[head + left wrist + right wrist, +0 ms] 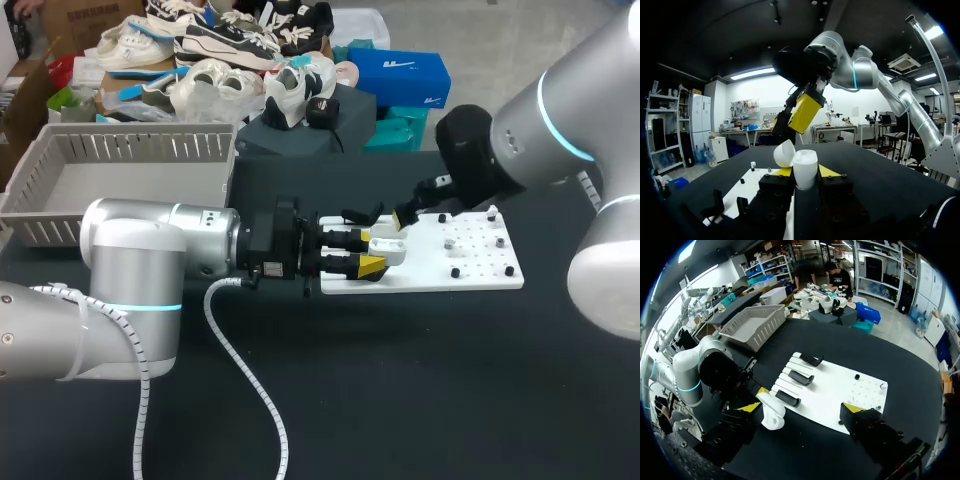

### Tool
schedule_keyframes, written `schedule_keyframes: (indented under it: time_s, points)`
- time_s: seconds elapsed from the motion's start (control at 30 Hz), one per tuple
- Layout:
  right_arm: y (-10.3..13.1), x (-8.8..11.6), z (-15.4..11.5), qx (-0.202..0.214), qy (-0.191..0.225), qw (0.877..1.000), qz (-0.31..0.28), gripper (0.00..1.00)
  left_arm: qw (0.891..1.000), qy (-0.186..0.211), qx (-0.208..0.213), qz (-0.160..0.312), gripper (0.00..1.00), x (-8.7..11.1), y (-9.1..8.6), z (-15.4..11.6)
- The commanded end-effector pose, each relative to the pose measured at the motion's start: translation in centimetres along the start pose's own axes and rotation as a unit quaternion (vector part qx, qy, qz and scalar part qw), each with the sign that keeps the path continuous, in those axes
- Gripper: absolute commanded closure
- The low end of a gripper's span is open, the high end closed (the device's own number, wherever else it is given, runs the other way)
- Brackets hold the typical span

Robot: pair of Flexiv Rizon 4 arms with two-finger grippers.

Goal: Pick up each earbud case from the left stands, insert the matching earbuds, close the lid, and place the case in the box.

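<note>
My left gripper (372, 251) is shut on a white earbud case (391, 249) with its lid tipped open, held over the near-left part of the white board (470, 280). In the left wrist view the case (805, 169) stands upright between the yellow fingertips (828, 171), lid (784, 153) hinged back. My right gripper (388, 218) hangs open just above the case, one yellow finger (805, 113) over it. From the right wrist the case (771, 412) lies ahead of the wide-open right gripper (802, 408). Small dark earbuds (455, 272) sit on the board's pegged right half.
Three black stands (801, 377) lie in a row on the board's left half. A grey slatted basket (130, 160) stands at the table's back left. A grey cable (245, 370) trails from my left arm across the black tabletop.
</note>
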State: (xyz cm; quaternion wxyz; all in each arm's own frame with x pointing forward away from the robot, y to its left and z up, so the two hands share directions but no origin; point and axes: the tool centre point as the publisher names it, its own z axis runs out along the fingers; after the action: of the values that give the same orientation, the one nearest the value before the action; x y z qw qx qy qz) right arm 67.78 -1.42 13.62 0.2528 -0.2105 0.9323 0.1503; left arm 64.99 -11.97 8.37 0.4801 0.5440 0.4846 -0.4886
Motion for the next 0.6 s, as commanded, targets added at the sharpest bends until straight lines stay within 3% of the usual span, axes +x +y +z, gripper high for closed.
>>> schedule_keyframes:
  time_s: [0.03,0.27,0.6]
  points:
    - [-1.0,-0.3,-2.5,0.046,0.004,0.999,-0.004,0.00,1.000,-0.001,-0.002,0.001,1.00,0.1,0.0,0.0]
    - [-4.3,0.1,-4.3,0.147,0.065,0.987,-0.012,0.00,1.000,-0.001,-0.002,0.001,1.00,0.1,0.0,0.0]
    - [-8.6,1.0,-3.3,0.189,0.124,0.974,-0.002,0.00,1.000,-0.001,-0.002,0.001,1.00,0.1,0.0,0.0]
